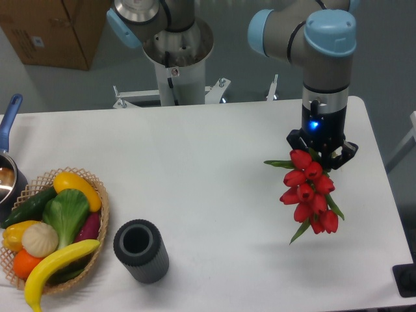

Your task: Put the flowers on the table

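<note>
A bunch of red tulips with green leaves [310,192] hangs from my gripper [322,156] over the right part of the white table [214,175]. The gripper points straight down and is shut on the stem end of the bunch. The blooms point down and toward the front. The flowers appear to be held a little above the table, with a faint shadow below them. The fingertips are mostly hidden behind the blooms.
A dark grey cylindrical vase [141,251] stands at the front left of centre. A wicker basket [97,224] of toy fruit and vegetables sits at the front left. A pot with a blue handle [9,130] is at the left edge. The table's right edge is close to the flowers.
</note>
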